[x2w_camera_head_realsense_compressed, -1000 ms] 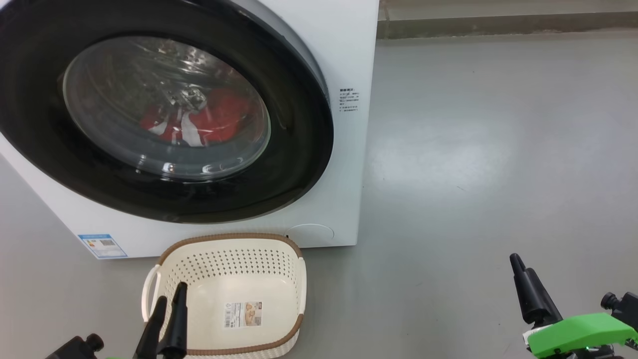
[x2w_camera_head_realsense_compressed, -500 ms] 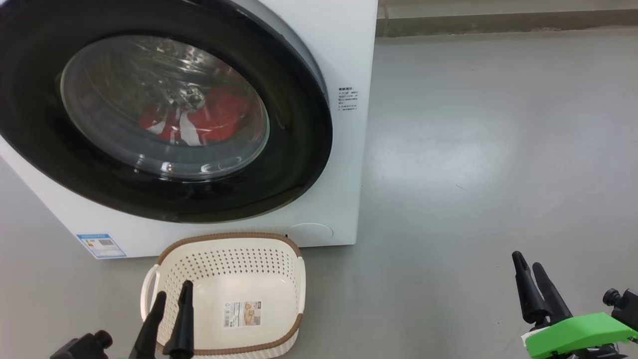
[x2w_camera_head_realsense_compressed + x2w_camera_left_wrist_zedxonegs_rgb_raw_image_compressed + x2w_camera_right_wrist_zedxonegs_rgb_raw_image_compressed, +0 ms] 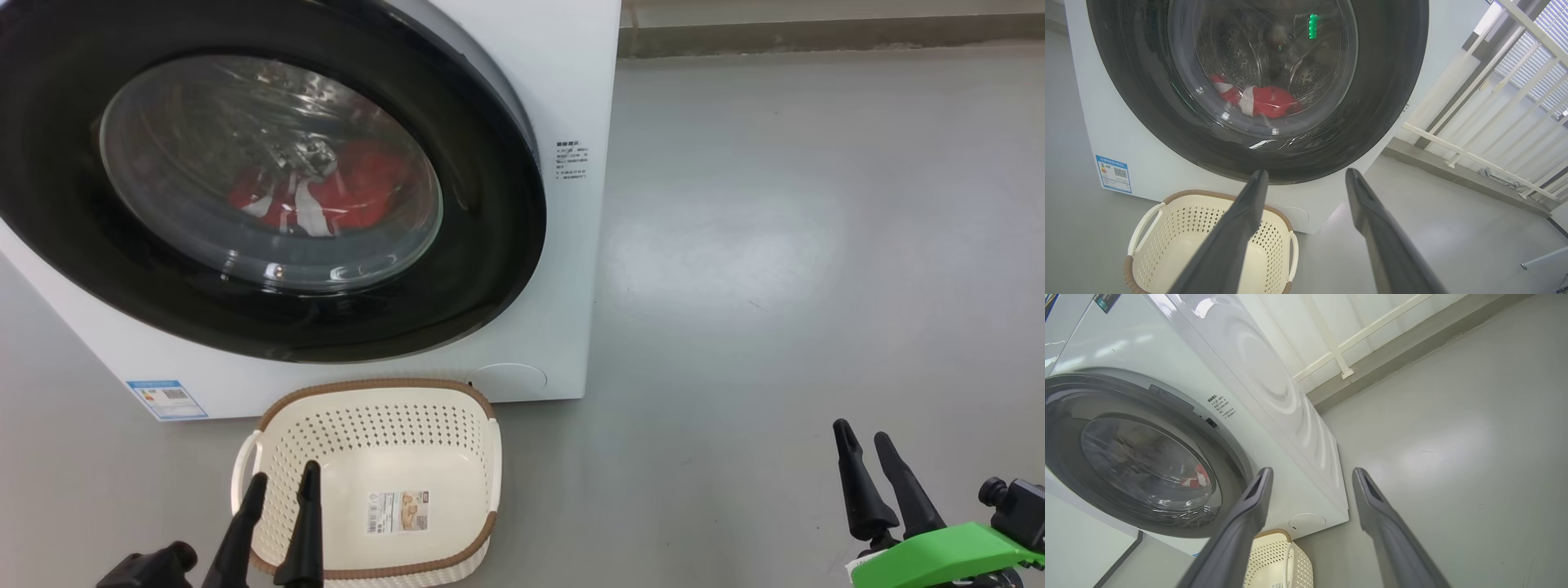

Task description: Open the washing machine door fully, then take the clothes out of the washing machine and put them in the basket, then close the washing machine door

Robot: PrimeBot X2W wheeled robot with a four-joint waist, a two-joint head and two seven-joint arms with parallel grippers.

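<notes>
The large round washing machine door (image 3: 261,163), glossy black rim around a bulging clear glass window, lies flat against the front of the big white front-loading washing machine (image 3: 563,269); I cannot tell whether it is latched. The bright red clothes (image 3: 343,192) with white trim lie inside the drum behind the glass. The small cream perforated basket (image 3: 375,385) with a brown rim stands empty on the grey floor, just beside the machine at the door's 6 o'clock.

In the head view the door lies at 12 o'clock from the left gripper (image 3: 285,474) and at 10 o'clock from the right gripper (image 3: 861,431). The left one hangs over the basket's near left corner and is nearer the door; the right one is well apart over bare floor. Both pairs of fingers are fully open and hold nothing. The door's edge at 3 o'clock, where a grey band shows, is probably the side to pull.

A blue label (image 3: 166,398) with a QR code sits at the machine's lower left, a small block of print (image 3: 571,161) at its upper right and a barcode sticker (image 3: 398,512) in the basket; none is readable.
</notes>
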